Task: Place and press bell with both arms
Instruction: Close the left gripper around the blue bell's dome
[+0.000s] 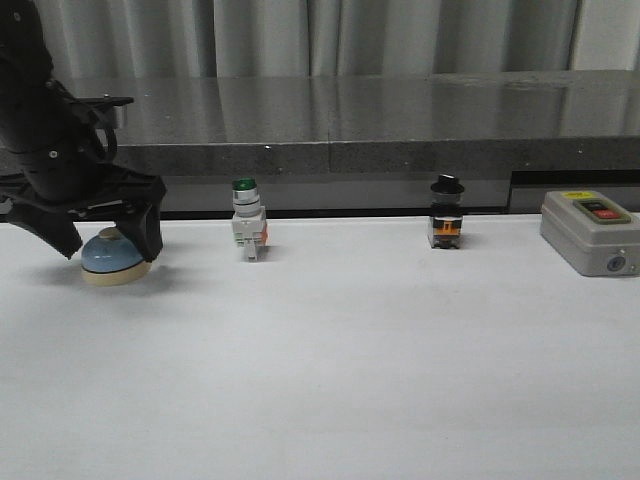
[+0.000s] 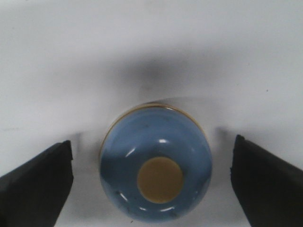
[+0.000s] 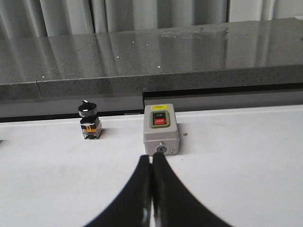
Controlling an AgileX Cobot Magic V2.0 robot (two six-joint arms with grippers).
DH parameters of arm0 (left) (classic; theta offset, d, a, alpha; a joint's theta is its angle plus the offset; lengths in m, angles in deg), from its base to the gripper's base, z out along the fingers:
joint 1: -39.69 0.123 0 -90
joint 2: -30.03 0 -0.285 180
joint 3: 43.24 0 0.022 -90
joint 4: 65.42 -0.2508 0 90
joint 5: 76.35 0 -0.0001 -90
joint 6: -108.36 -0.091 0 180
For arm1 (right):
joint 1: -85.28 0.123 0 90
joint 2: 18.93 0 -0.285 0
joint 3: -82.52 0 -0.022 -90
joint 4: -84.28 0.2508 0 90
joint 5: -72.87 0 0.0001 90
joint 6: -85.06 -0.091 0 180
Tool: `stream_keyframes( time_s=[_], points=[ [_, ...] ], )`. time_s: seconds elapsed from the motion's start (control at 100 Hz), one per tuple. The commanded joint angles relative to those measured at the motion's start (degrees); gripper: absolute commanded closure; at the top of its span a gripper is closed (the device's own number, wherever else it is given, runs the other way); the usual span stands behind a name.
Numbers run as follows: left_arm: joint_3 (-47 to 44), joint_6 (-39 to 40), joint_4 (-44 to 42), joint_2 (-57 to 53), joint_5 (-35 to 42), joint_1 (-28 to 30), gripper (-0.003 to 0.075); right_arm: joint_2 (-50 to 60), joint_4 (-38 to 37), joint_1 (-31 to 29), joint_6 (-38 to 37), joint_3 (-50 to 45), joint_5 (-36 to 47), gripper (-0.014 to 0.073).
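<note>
— Blue-domed bell (image 1: 114,256) where? On white table (image 1: 360,380), far left, between fingers of left gripper (image 2: 151,177).
— Gripped?
— No. Spread wide, pads (image 2: 40,182) clear of both sides; likely straddled for pickup or just let go.
— Right gripper (image 3: 152,189)?
— Pinched together, empty, aimed at grey switch box (image 3: 161,128); probably poised to press.

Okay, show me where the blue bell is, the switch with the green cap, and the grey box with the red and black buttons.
bell (image 2: 156,168), left wrist view, on its blue dome beside the cream button.
green-capped switch (image 1: 247,228), front view, on its white body.
grey box (image 3: 161,135), right wrist view, on its front face below the buttons.
</note>
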Motion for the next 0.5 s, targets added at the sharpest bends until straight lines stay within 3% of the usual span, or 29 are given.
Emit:
stream_keyframes(
  time_s=[0.0, 0.49],
  points=[
    [1.7, 0.0, 0.5, -3.0, 1.9, -0.4, 0.0081, 1.1, -0.7, -0.1, 0.0, 0.8, 4.7, 0.0654],
    [1.7, -0.5, 0.6, -1.0, 1.1, -0.4, 0.0081, 1.1, -0.7, -0.1, 0.0, 0.8, 4.7, 0.0654]
  ],
)
